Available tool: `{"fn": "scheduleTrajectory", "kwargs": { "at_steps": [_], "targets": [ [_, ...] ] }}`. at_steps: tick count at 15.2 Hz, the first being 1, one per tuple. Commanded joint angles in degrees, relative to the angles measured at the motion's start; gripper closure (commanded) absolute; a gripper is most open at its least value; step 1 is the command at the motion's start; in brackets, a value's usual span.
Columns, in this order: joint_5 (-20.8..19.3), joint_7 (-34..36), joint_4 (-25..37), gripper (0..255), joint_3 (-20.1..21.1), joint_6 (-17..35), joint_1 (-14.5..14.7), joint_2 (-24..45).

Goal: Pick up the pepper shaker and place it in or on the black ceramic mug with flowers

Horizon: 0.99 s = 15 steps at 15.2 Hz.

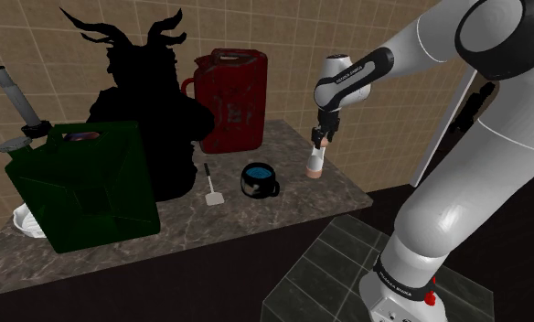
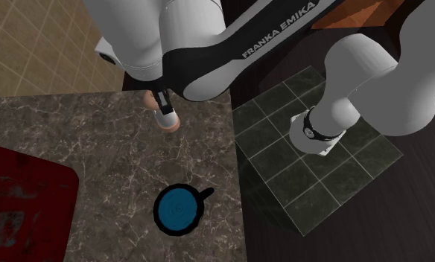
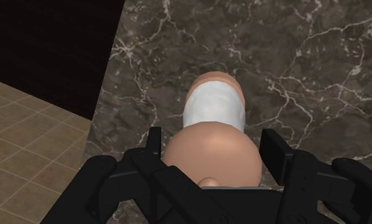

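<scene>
black fingers [image 3: 154, 143] of the gripper [image 3: 213, 141] sit closest, spread open on either side of the rounded tan top of the pepper shaker [image 3: 214, 108]. the shaker looks small, light and rigid, with a smooth domed cap that could slip, so a hold just under the dome, above the white band, seems safest. it stands upright on the marble counter [image 1: 283, 215] near the edge, and whether its base has left the stone cannot be told. the black mug [image 1: 259, 180], blue inside, waits well apart along the counter.
</scene>
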Motion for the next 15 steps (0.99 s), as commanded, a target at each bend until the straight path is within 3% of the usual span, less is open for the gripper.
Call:
{"fn": "scheduleTrajectory", "kwargs": {
  "at_steps": [1,15],
  "targets": [
    [0.01,-0.07,0.38,255,0.08,-0.82,0.02,-0.41],
    [0.29,-1.11,7.18,255,1.25,-12.09,0.33,-5.03]
  ]
}}
